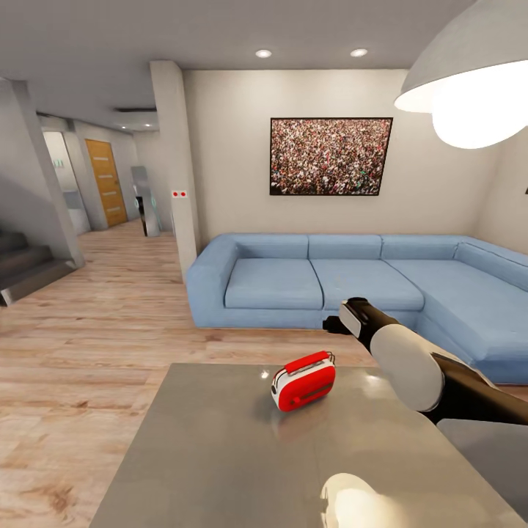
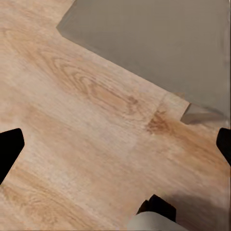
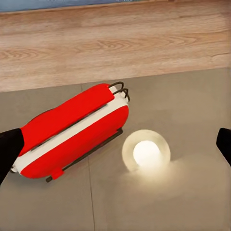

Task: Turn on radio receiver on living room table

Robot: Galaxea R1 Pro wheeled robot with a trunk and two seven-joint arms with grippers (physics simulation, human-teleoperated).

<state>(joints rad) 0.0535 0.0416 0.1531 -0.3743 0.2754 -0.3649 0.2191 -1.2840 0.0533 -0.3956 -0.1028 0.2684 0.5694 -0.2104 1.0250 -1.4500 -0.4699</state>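
Observation:
The red radio receiver (image 1: pixel 304 380) with white trim stands on the far part of the grey glossy table (image 1: pixel 220 455), in the living room. Its thin wire handle (image 3: pixel 121 89) shows in the right wrist view, where the radio (image 3: pixel 72 132) lies below the camera. I cannot make out its dial. My right gripper (image 1: pixel 331 323) hovers above and just to the right of the radio, open, with its fingertips (image 3: pixel 9 149) spread wide and nothing between them. My left gripper (image 2: pixel 118 144) hangs open over the wood floor beside a table corner (image 2: pixel 159 43).
A blue corner sofa (image 1: pixel 330 282) runs behind the table under a crowd picture (image 1: pixel 330 155). A white pendant lamp (image 1: pixel 469 81) hangs at the upper right, and its glare (image 3: pixel 146 153) reflects on the tabletop. Stairs (image 1: pixel 22 264) and a hallway door (image 1: pixel 106 182) lie to the left.

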